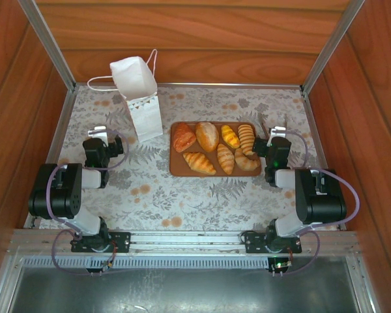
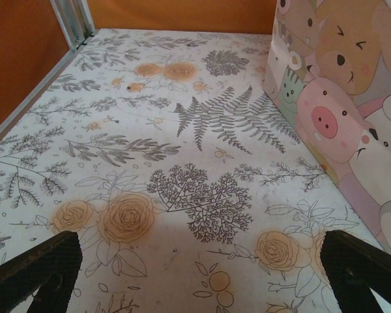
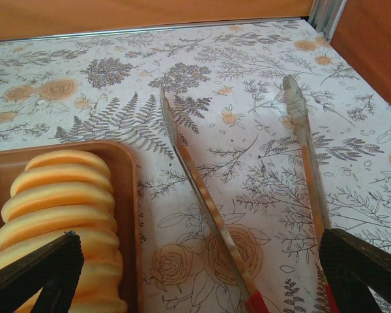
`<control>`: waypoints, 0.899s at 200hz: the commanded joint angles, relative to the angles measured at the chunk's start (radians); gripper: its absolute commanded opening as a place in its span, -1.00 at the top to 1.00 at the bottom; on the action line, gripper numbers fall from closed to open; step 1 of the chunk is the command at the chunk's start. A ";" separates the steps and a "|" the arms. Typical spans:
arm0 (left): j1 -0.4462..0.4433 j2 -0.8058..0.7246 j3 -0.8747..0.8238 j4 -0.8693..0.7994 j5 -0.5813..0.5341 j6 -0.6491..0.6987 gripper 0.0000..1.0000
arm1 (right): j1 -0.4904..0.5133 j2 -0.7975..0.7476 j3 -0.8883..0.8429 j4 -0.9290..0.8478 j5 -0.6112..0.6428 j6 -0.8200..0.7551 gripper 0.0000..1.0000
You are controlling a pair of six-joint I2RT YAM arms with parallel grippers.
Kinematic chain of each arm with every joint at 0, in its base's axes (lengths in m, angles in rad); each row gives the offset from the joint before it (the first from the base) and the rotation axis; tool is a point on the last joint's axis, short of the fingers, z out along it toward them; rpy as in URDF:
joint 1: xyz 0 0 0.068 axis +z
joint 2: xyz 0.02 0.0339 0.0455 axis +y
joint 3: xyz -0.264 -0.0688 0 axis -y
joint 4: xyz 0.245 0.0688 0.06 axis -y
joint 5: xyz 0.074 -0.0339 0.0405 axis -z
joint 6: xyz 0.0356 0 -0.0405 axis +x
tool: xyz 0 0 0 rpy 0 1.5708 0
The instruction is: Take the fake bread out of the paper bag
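A: Whereabouts of the fake bread?
B: Laid out in the brown tray mid-tabletop, outside the paper bag.
A: And that bag?
B: Standing upright at the back left, close beside the tray, with cartoon animals printed on its side.
A: State of the left claw?
B: Spread wide, gripping nothing, low over the tabletop just beside the bag.
A: And of the right claw?
B: Spread wide too, empty, above metal tongs lying just right of the tray.
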 commanded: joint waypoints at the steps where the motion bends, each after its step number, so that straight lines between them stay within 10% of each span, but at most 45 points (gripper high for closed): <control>1: -0.008 -0.011 0.005 -0.011 -0.054 -0.006 -1.00 | 0.005 -0.004 0.010 0.001 0.022 0.012 -0.99; 180: -0.012 -0.013 0.003 -0.011 -0.075 -0.010 -1.00 | 0.005 -0.003 0.012 0.000 0.023 0.013 -0.99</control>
